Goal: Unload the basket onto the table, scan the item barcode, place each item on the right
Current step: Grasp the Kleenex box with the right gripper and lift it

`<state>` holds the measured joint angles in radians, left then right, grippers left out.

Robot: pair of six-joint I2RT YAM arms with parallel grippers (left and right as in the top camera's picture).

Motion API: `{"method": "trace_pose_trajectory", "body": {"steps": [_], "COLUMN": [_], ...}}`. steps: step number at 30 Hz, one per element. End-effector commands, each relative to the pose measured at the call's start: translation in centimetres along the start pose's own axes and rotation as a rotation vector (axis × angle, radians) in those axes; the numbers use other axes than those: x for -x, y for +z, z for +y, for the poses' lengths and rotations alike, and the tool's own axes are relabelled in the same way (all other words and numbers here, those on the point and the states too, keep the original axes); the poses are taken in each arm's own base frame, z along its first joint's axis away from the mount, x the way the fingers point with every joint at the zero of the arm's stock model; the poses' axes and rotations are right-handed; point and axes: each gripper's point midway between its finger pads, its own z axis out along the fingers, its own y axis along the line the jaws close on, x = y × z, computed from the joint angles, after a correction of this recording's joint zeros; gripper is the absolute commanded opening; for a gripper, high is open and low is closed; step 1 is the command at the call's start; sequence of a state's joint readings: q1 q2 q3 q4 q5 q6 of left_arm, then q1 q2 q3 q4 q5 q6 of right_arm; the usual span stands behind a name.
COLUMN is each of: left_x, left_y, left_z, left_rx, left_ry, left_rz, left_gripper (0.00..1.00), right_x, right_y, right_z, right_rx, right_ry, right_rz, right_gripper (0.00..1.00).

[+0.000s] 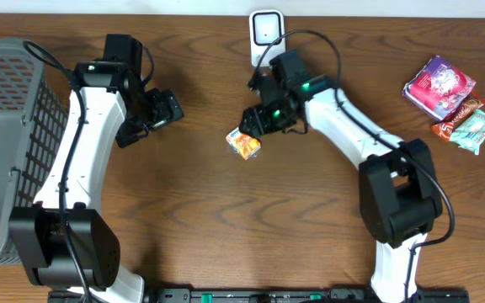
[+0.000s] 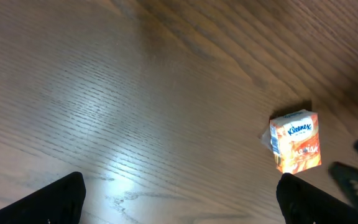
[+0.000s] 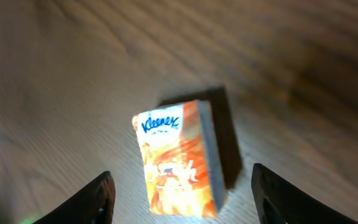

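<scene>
The item is a small orange Kleenex tissue pack point(image 1: 243, 144) lying on the wooden table near the middle. My right gripper point(image 1: 256, 120) hovers just over it. In the right wrist view the pack point(image 3: 178, 158) lies between the two dark fingers point(image 3: 97, 200), with bare wood showing on both sides, so the right gripper point(image 3: 182, 204) is open around it and not touching. My left gripper point(image 1: 165, 108) is open and empty, well to the left of the pack point(image 2: 296, 141). A white scanner-like device point(image 1: 265, 30) stands at the table's back edge. No barcode shows.
A grey mesh basket point(image 1: 11, 93) fills the left edge of the table. At the far right lie a purple packet point(image 1: 439, 87) and two smaller snack packets point(image 1: 470, 126). The right arm's cable loops near the white device.
</scene>
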<state>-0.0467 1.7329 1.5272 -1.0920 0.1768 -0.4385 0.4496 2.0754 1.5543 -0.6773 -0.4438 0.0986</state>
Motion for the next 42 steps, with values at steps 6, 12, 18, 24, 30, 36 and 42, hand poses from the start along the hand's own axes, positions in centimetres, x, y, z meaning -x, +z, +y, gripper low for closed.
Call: {"method": "trace_pose_trajectory", "body": {"steps": [6,12,18,24,30,36,42], "left_x": [0.0,0.0,0.0,0.0,0.0,0.0,0.0], "left_y": [0.3,0.3,0.3,0.3,0.3,0.3,0.3], "left_z": [0.4,0.4,0.4,0.4,0.4,0.4,0.4], "left_rx": [0.017,0.017,0.017,0.017,0.017,0.017,0.017], "left_ry": [-0.009,-0.009,-0.009,-0.009,-0.009,-0.009,-0.009], "left_rz": [0.003,0.003,0.003,0.003,0.003,0.003,0.003], "left_gripper": [0.98,0.98,0.98,0.98,0.98,0.98,0.98], "right_x": [-2.6,-3.4,-3.8,-4.9,-5.1,-1.0,3.9], "right_y": [3.7,4.4,4.6,5.5,5.8,2.1,-3.3], "right_z": [-0.6,-1.0,-0.8,-0.7,-0.3,2.9,1.1], "right_rx": [-0.011,-0.016,-0.009,-0.011,0.001,0.294,0.355], "right_ry": [0.011,0.033,0.05,0.056,0.114,0.199,0.212], "right_rz": [0.1,0.131,0.144,0.186,0.198,0.135,0.018], "right_gripper": [0.51,0.38,0.34,0.25,0.01,0.01,0.01]}}
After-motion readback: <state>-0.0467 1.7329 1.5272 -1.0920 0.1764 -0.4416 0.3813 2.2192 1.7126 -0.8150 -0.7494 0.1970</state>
